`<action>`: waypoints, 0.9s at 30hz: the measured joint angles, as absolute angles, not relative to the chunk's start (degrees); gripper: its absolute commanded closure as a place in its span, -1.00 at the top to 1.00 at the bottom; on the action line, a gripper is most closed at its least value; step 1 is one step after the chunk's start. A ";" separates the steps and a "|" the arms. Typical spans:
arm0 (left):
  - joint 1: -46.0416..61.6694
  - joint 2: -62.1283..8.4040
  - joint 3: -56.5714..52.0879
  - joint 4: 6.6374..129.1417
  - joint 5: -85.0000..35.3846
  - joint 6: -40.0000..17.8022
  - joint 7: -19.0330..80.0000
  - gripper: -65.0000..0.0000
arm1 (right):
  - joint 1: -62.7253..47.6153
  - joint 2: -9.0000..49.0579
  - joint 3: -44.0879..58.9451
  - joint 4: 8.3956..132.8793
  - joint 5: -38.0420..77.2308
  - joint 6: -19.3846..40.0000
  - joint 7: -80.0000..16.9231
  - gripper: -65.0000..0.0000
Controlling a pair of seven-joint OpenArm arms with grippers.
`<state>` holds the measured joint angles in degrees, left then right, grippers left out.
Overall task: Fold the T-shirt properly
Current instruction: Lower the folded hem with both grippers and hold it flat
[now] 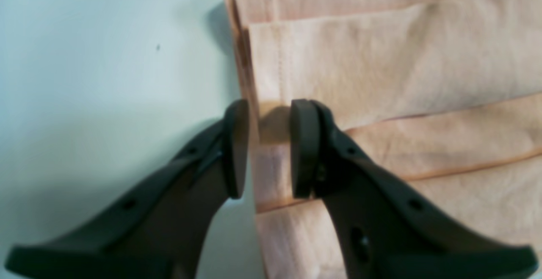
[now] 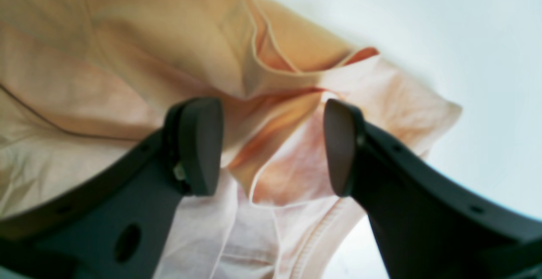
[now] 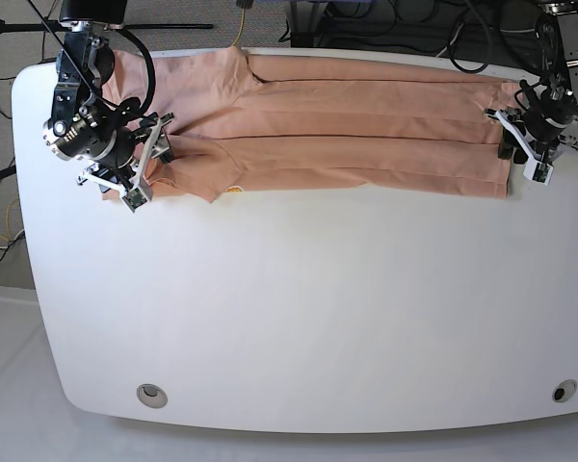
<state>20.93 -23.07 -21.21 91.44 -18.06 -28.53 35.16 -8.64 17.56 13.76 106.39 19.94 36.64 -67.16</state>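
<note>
Item: T-shirt (image 3: 347, 125), peach, lying along the far edge of the white table (image 3: 299, 308) as a long lengthwise-folded band running left to right; several layered pleats visible; small yellow print at the near edge, left of centre.

Left gripper (image 1: 269, 147), at the band's right end in the base view: jaws parted with a gap, straddling the stacked hem edge; cloth between the pads, neither pad clearly pressing it. Not a firm pinch as seen.

Right gripper (image 2: 273, 145), at the band's left end: jaws spread wide over bunched sleeve and collar cloth, nothing clamped.

Step judged in hand: letting go after the lengthwise fold, ahead of a crosswise fold.

Handling notes:
- Widen both sets of jaws fully before lifting clear, so no layer snags and drags the pleats open.
- Rise straight up, not sideways.
- Left end untidy: sleeve loose and rumpled; best tucked flat before the next fold.
- For the crosswise fold, take all layers at each corner together, ends kept level.

Risk: thin cotton clinging to a pad, upsetting the stack.
</note>
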 measured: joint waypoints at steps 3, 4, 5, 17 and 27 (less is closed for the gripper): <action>20.93 -23.05 -21.21 91.48 -18.04 -28.53 35.14 -0.36 | -8.60 17.45 13.76 106.30 19.77 36.62 -67.20 0.09; 20.93 -23.05 -21.23 91.53 -18.06 -28.53 35.07 -0.29 | -8.47 17.43 13.76 106.30 19.81 36.64 -67.18 0.08; 20.91 -23.05 -21.26 91.55 -18.04 -28.58 34.98 -0.26 | -8.45 17.41 13.76 106.30 19.81 36.64 -67.13 0.07; 20.64 -23.18 -21.82 91.77 -18.11 -28.75 34.20 -0.63 | -7.86 17.28 13.78 106.26 19.79 37.10 -66.65 -0.47; 20.82 -22.90 -22.00 91.50 -17.87 -28.75 36.71 -0.99 | -8.36 17.30 13.76 106.06 19.75 37.52 -66.61 -1.00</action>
